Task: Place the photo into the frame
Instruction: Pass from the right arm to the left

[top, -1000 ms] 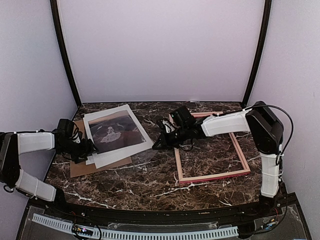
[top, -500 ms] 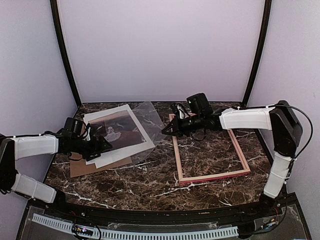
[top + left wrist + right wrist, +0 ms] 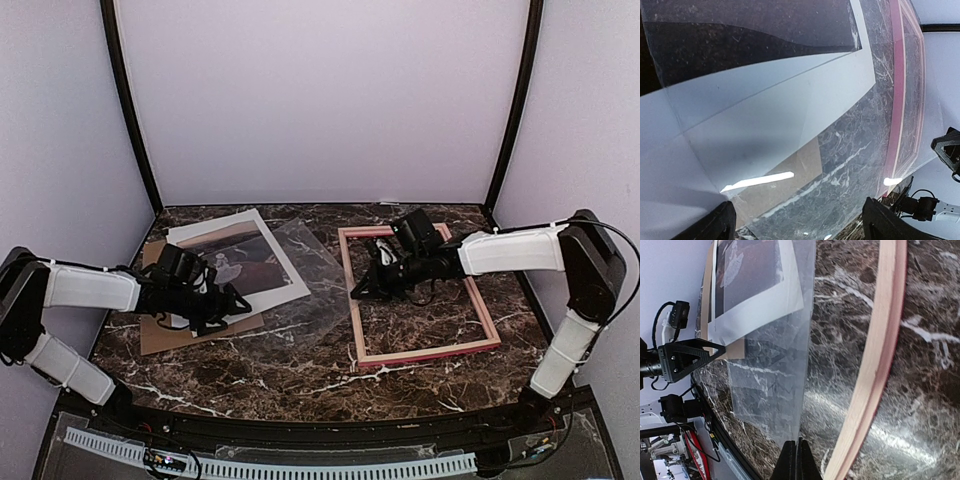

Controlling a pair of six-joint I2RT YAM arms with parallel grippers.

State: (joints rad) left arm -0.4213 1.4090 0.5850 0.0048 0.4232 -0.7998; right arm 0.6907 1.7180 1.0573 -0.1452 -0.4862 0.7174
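The photo point(image 3: 240, 262) is lying face up at the left of the desk point(image 3: 300, 372), resting on a brown cardboard backing board point(image 3: 172, 336) and well apart from the frame point(image 3: 487, 312), which is lying flat on the right. A clear sheet point(image 3: 312, 282) is stretching between them, its left part overlapping the photo's right border and its right edge reaching the frame's left rail.

The right hand point(image 3: 358, 291) is pinching that right edge with its fingers fully closed, so the step in hand appears to be getting the clear sheet off the photo and over to the frame. The left hand point(image 3: 232, 302) is hovering low over the photo's near edge, spread wide and gripping nothing.

The next move probably calls for carrying the sheet across without dragging the photo along, since the two are overlapping. The left hand seems placed to steady or take the paper. The sheet itself is what is standing in the way. The frame's opening is showing only bare marble.
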